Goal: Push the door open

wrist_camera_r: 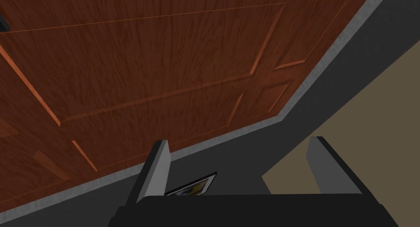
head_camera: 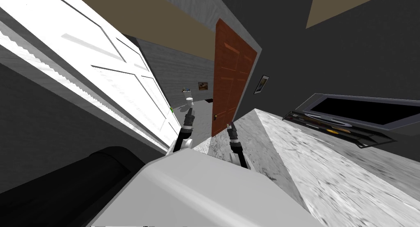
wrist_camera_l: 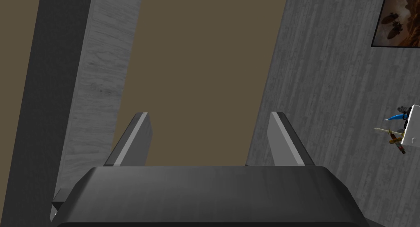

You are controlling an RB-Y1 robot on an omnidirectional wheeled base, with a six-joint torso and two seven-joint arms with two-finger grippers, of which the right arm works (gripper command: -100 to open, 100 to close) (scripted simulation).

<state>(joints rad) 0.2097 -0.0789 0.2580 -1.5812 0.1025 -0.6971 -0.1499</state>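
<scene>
Head view: brown door ajar at 12 o'clock, both arms raised toward it. Right wrist view: door panels close ahead, right tool spread wide, holding nothing. Left tool likewise wide, empty-handed.

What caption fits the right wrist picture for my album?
Open jaws facing a brown panelled door, with a small framed picture on the dark wall beside it.
</scene>
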